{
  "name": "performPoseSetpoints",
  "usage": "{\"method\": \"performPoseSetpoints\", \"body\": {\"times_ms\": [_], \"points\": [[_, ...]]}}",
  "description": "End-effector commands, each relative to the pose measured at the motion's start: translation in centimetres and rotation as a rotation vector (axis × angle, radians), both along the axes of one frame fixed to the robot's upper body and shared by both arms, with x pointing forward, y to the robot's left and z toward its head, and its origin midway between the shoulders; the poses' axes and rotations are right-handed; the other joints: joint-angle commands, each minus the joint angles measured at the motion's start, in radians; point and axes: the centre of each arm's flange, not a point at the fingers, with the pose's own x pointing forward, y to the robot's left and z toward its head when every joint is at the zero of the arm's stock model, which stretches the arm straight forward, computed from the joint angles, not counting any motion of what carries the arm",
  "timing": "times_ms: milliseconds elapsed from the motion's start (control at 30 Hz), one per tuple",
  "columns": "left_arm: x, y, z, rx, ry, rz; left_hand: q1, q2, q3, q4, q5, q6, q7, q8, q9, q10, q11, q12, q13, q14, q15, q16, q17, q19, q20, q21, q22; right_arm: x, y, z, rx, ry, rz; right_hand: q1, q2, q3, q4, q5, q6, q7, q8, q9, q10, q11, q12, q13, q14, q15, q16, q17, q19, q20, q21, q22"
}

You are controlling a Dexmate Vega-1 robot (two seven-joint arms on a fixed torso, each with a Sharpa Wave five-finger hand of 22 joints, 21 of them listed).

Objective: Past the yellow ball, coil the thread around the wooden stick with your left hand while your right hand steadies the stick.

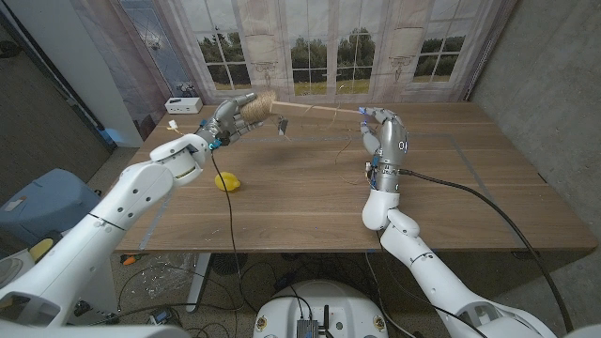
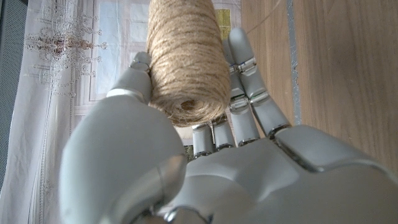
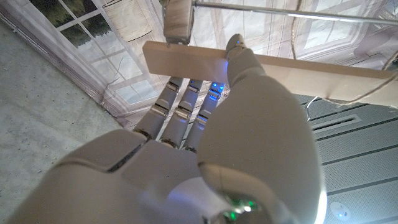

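Observation:
My left hand [image 1: 228, 116] is raised over the table's far left and grips a spool of brown thread [image 1: 255, 106]. In the left wrist view the spool [image 2: 186, 59] sits between the thumb and the fingers [image 2: 249, 93]. A pale wooden stick [image 1: 324, 110] runs level above the table from near the spool to my right hand [image 1: 385, 131], which holds its right end. In the right wrist view the stick [image 3: 280, 67] is pinched between thumb and fingers, and a strand of thread [image 3: 367, 93] hangs off it. The yellow ball [image 1: 226, 182] lies on the table below my left forearm.
A white box [image 1: 183, 105] stands at the table's far left corner. A small dark piece [image 1: 282, 125] hangs below the stick's left end. Curtained windows [image 1: 319, 47] close off the back, and a grey wall stands to the right.

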Motion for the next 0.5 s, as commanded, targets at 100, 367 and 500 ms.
{"method": "performPoseSetpoints", "body": {"times_ms": [100,367,500], "points": [[-0.8,-0.5,2.8,0.065,-0.049,0.020,0.186,0.195,0.126,0.016,0.009,0.055,-0.033,0.004,0.003,0.149,-0.145,0.004,0.172,0.193,-0.252,-0.002,0.003,0.027,-0.089,-0.001,0.003,0.2,2.0,-0.8,-0.156,0.007,-0.074,0.031,0.049,-0.003,0.003,0.007,0.029,0.020,0.005,0.003,0.108,-0.001,0.141,0.103,0.011,-0.152,0.002,0.000,0.005,-0.014,0.006,0.002],[-1.3,-1.5,3.7,0.104,-0.078,-0.001,0.186,0.194,0.126,0.015,0.010,0.056,-0.032,0.004,0.004,0.148,-0.144,0.004,0.173,0.196,-0.253,-0.003,0.006,0.027,-0.089,-0.002,0.003,0.6,3.0,-1.3,-0.215,0.030,-0.100,0.034,0.048,-0.005,0.003,0.007,0.029,0.018,0.005,0.002,0.106,-0.003,0.139,0.103,0.013,-0.153,-0.001,0.001,0.005,-0.013,0.011,0.002],[-1.6,-2.0,4.0,0.119,-0.095,-0.019,0.186,0.195,0.126,0.015,0.010,0.057,-0.032,0.004,0.005,0.150,-0.145,0.003,0.172,0.195,-0.252,-0.005,0.005,0.027,-0.089,-0.002,0.003,0.8,3.3,-1.5,-0.239,0.045,-0.113,0.035,0.047,-0.005,0.002,0.008,0.029,0.015,0.005,0.002,0.108,-0.005,0.140,0.103,0.013,-0.152,-0.003,0.001,0.004,-0.013,0.013,0.002]]}}
